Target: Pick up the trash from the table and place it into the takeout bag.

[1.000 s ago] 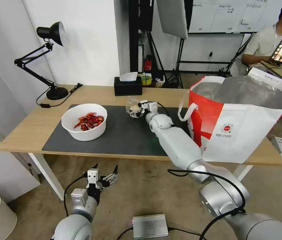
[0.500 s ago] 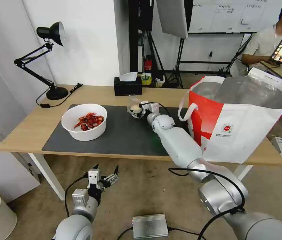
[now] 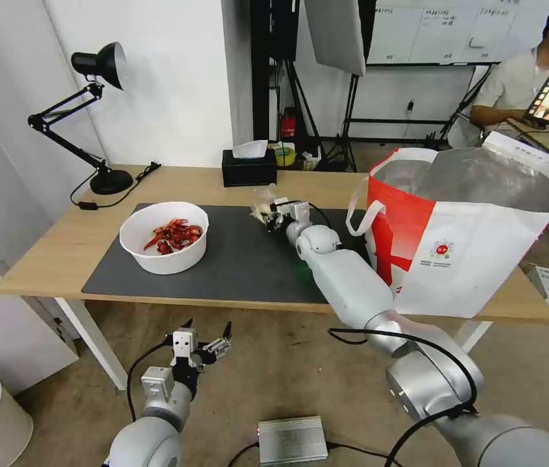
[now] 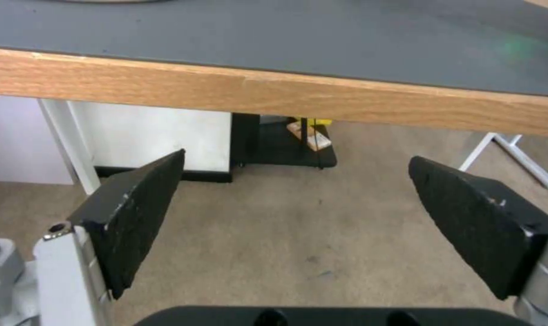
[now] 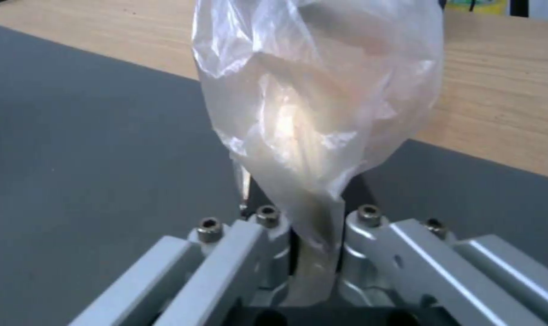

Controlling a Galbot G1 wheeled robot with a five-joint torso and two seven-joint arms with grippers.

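A: Start at the left. What's on the table (image 3: 60, 250)?

B: A black desk lamp (image 3: 96, 110) at the far-left corner, then the white bowl (image 3: 165, 237) of red shells on the dark grey mat (image 3: 242, 259). Below the table's front edge hangs the left gripper (image 3: 204, 332), its 2 black pads (image 4: 132, 213) spread wide with nothing between them, parked over the floor.

A: And the middle?

B: The black tissue box (image 3: 249, 167) sits at the far edge. Just in front of it, the right gripper (image 3: 269, 215) has its jaws pressed together on the clear bag (image 5: 316, 104); the plastic is pinched in a thin fold between the fingers, and the bag's bulk stands free above the mat's far edge.

A: What could go wrong?

B: The hold is on film alone, not on the lump inside. I judge the plastic could slide out or tear on the way across. The takeout bag (image 3: 475, 240) stands at the right with its foil mouth open but its near rim high, so a low carry could strike the rim or a white strap (image 3: 360, 211).

A: Any writing?

B: 1 small round red logo (image 3: 442, 249) on the white panel, with print beneath too small to read.
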